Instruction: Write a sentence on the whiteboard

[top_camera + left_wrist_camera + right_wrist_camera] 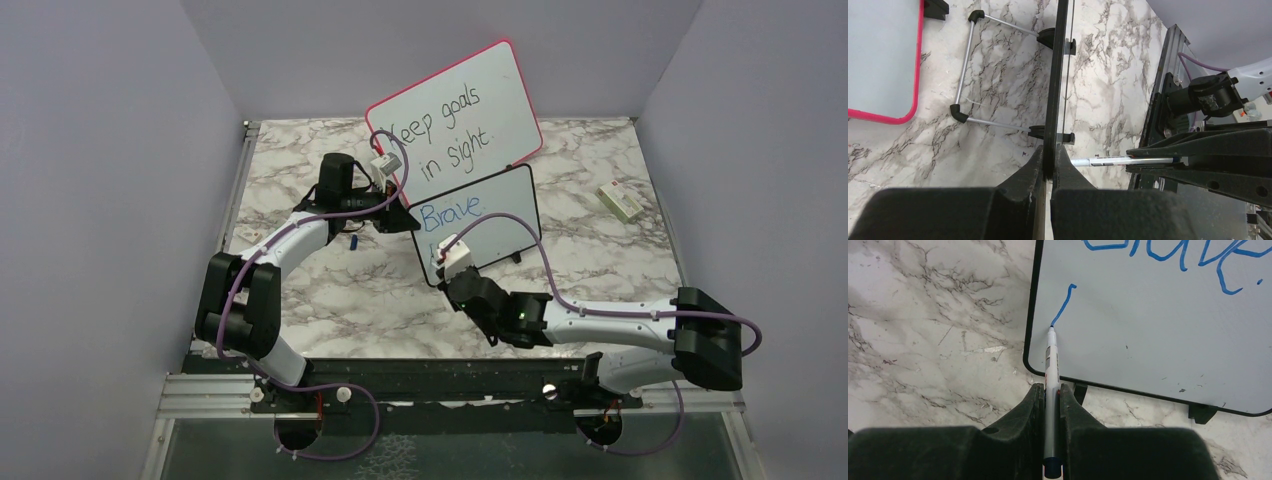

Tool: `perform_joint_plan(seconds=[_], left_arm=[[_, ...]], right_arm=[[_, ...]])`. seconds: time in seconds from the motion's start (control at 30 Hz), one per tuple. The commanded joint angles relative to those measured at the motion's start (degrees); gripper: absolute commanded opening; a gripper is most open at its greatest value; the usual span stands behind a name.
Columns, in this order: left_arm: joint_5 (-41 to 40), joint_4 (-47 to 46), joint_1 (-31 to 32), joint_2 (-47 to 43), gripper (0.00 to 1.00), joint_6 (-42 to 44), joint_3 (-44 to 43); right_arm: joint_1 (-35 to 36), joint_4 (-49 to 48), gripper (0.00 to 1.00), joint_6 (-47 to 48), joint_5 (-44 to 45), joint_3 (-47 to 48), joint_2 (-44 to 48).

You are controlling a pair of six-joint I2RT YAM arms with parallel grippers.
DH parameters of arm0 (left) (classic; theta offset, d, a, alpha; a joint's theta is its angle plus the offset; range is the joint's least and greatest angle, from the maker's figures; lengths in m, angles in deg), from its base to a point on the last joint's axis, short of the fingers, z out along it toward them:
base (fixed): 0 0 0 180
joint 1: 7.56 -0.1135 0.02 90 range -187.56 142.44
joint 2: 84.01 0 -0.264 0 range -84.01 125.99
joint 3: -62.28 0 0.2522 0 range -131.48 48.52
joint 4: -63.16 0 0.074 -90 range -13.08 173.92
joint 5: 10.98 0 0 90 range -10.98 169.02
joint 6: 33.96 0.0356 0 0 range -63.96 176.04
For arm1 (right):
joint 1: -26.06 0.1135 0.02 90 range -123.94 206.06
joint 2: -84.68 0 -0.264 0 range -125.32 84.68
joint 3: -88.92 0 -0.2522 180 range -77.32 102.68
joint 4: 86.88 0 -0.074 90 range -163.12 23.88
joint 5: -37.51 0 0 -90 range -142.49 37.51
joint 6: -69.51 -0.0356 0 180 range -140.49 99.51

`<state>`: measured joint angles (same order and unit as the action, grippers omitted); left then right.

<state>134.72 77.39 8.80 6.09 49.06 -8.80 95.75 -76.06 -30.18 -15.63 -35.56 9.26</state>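
Note:
The whiteboard (495,215), small and black-framed, stands tilted on little feet at mid-table. On it the sentence (452,212) reads "Brave" in blue, with one fresh blue stroke (1063,304) below. My left gripper (408,217) is shut on the whiteboard's left edge (1054,90), which shows edge-on between the fingers (1034,167). My right gripper (1050,390) is shut on a blue marker (1051,365), whose tip touches the board at the low end of that stroke. The marker (1118,161) also shows in the left wrist view.
A larger pink-framed board (455,115) with black writing leans behind the whiteboard. A small white eraser block (621,202) lies at the right of the marble table (350,290). A small blue cap (353,240) lies beside the left arm. Grey walls enclose three sides.

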Motion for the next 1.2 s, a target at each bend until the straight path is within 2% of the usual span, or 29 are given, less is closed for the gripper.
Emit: perform_joint_plan(seconds=[0.0,0.37,1.17], left_arm=[[-1.73,2.02,0.27,0.03,0.0,1.77,0.54],[-1.74,2.05,0.28,0.22,0.0,1.69,0.54],[-1.56,2.03,0.42,0.47,0.0,1.62,0.45]], right_arm=[[0.01,-3.12,0.01,-0.36,2.9,-1.14,1.25],[-0.08,-5.17,0.01,-0.01,3.73,-2.55,3.34],[-0.17,-7.15,0.01,1.34,5.95,-1.9,0.18]])
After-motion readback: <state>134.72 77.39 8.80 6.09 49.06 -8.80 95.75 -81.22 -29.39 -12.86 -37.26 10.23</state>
